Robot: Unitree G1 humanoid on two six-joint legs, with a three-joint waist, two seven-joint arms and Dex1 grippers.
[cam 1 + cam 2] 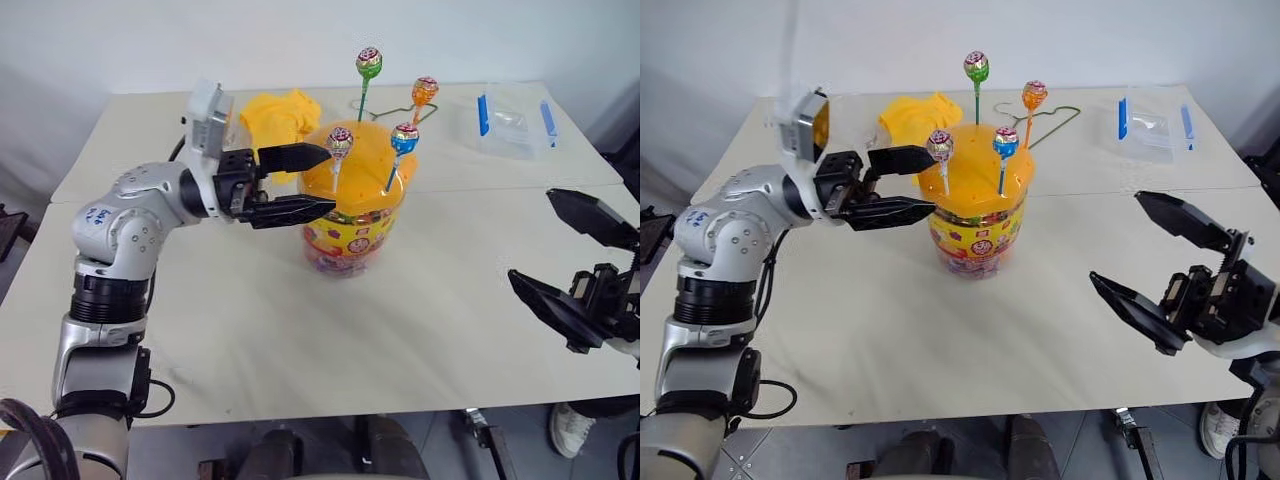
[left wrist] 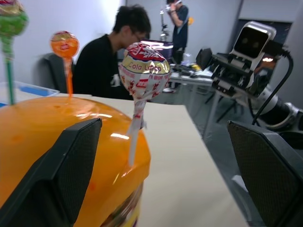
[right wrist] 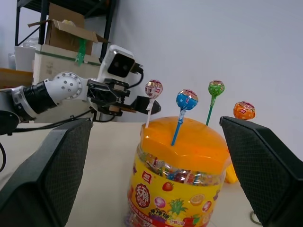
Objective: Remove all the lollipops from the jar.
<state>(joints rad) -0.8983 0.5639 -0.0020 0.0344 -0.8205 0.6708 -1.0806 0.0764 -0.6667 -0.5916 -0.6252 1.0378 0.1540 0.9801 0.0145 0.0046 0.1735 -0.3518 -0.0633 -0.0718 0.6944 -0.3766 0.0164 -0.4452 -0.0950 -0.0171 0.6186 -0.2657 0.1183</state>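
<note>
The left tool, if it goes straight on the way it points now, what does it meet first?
Most likely the purple-pink lollipop: the open left tool points across the jar's orange lid, and that stick stands in the gap between its fingers in the wrist view. Depth is unclear; the lower finger may brush the lid first.

Head stereo pair looking down over table [image 1: 250,330], wrist views level, close, all sharing the jar [image 1: 352,215].
</note>
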